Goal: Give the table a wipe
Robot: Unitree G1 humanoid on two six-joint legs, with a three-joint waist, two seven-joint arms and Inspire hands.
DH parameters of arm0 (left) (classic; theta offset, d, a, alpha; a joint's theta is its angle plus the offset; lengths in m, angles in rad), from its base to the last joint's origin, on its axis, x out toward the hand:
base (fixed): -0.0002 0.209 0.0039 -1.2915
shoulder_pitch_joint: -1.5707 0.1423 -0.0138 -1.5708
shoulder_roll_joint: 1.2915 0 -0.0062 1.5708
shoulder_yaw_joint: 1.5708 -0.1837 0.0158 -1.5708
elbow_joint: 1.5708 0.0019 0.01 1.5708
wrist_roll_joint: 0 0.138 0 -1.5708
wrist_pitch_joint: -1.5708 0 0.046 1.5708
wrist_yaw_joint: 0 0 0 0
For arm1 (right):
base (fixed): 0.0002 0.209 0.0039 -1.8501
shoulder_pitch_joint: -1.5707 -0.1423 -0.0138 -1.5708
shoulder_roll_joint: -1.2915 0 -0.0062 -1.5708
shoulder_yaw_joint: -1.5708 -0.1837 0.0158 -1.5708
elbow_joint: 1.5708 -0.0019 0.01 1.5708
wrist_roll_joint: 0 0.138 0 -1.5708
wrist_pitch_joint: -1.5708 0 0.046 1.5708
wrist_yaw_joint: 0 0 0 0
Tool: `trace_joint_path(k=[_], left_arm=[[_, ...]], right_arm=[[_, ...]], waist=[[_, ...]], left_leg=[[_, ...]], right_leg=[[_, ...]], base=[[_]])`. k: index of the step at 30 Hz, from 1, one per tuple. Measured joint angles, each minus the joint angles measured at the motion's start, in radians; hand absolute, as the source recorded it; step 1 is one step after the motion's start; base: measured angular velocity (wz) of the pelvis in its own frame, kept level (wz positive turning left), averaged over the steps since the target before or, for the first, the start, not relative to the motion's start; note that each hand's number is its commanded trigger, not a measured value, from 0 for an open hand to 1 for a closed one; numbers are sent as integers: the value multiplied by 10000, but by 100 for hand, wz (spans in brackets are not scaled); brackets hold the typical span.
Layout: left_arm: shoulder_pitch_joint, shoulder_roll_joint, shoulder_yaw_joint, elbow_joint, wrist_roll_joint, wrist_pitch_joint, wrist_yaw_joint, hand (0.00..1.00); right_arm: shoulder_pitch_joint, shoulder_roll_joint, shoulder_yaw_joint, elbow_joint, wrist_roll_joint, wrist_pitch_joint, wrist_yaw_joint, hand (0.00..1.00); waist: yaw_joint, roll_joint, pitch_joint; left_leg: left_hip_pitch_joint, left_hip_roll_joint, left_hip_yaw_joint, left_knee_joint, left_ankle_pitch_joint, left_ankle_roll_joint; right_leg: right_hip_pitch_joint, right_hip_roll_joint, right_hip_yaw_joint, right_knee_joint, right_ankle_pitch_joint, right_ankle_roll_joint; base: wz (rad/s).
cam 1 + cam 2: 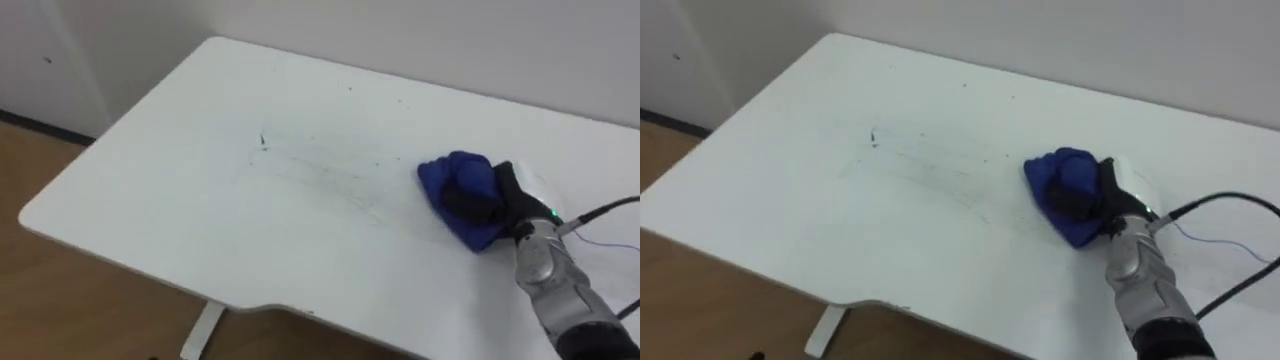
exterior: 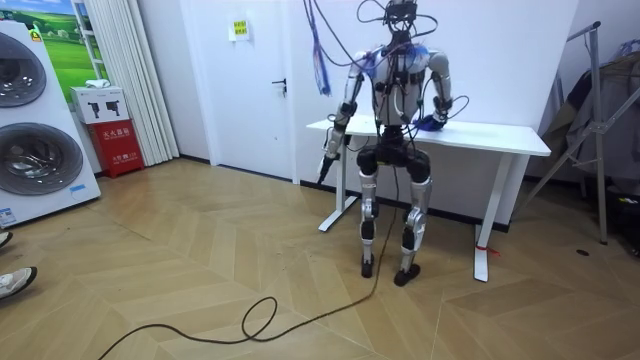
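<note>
1 blue cloth (image 1: 450, 180) is bunched on the right part of the white counter (image 1: 200, 200), clenched under the right robot hand (image 1: 482, 200). Soft and light, it is best held by its bunched middle. The left robot hand (image 2: 326, 160) is hung low; it is open.

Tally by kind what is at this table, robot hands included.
Table: 1
Blue cloth: 1
Robot hands: 2 (right robot hand clutching the cloth, left robot hand hanging beside the table)
Total: 4
</note>
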Motion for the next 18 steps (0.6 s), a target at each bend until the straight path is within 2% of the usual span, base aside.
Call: trace_joint_path(k=[1,3,4,5,6,7,8,10,11,13,15,16,17,18], left_arm=[[163,-19,23,-14,-107,6,5,0],[555,-80,500,11,-122,11,20,0],[807,-124,912,-2,-70,36,72,0],[1078,-169,1528,-8,29,40,141,0],[1159,-170,1786,-8,43,40,191,0],[1306,-157,2426,-4,137,36,239,0],[1416,-143,2987,-7,416,36,267,0],[1552,-149,3481,-8,766,30,333,0],[1631,-146,3588,-39,908,5,442,0],[1761,-123,3536,-15,922,-68,508,0],[1703,-122,3336,22,913,-79,462,0],[1561,-126,3041,102,877,-81,394,0],[1306,-149,2685,215,898,-93,307,0],[1157,-176,2531,292,902,-111,256,0]], right_arm=[[156,-86,-22,61,34,-166,-219,100],[557,-117,-221,450,73,-566,-717,100],[938,-123,-739,782,69,-870,-1108,100],[1443,-139,-1557,1113,88,-1069,-1500,100],[1691,-200,-1952,1322,174,-1151,-1699,100],[2237,-423,-2775,1778,535,-1255,-1937,100],[2722,-739,-3655,2307,908,-1267,-2007,100],[3450,-1238,-4805,2984,1392,-1260,-2096,100],[3883,-1516,-5259,3122,1764,-1127,-2111,100],[4141,-1747,-5370,3089,2089,-825,-2184,100],[4063,-1731,-5187,2739,2095,-451,-2173,100],[3815,-1689,-4768,2319,2054,-20,-2158,100],[3465,-1615,-4173,1826,1874,519,-2103,100],[3259,-1520,-3783,1368,1627,866,-2006,100]], waist=[[-59,-58,-49],[-452,-163,-78],[-795,-230,-96],[-1127,-345,-196],[-1230,-437,-217],[-1440,-640,-293],[-1637,-791,-309],[-1793,-878,-326],[-1866,-892,-333],[-1909,-840,-324],[-1891,-770,-297],[-1786,-660,-242],[-1502,-592,-222],[-1329,-526,-212]], left_leg=[[148,-28,20,-352,141,-60],[555,-97,-78,-909,363,-125],[829,-111,-222,-1187,432,-179],[954,-118,-509,-1317,483,-230],[1039,-135,-603,-1398,488,-238],[1148,-176,-806,-1488,495,-252],[1213,-244,-934,-1493,489,-261],[1245,-284,-1026,-1491,467,-283],[1242,-297,-1129,-1500,461,-289],[1263,-278,-1124,-1522,441,-317],[1431,-181,-1114,-1582,389,-390],[1550,-104,-1055,-1601,337,-436],[1582,-47,-1092,-1631,313,-455],[1590,-18,-1170,-1623,275,-479]], right_leg=[[48,59,55,-173,22,-36],[452,70,-130,-547,22,-35],[861,75,-397,-895,39,-3],[1188,124,-461,-1180,70,197],[1334,154,-462,-1297,90,334],[1623,214,-544,-1541,129,555],[1879,257,-619,-1733,130,600],[2077,335,-566,-1839,105,642],[2114,334,-535,-1826,98,655],[2135,375,-419,-1806,99,652],[2146,471,-239,-1773,150,570],[2160,582,25,-1765,222,492],[2025,665,296,-1691,301,410],[1887,707,393,-1578,337,357]], base=[[-4],[27],[66],[69],[71],[64],[60],[35],[15],[-19],[-48],[-75],[-90],[-116]])
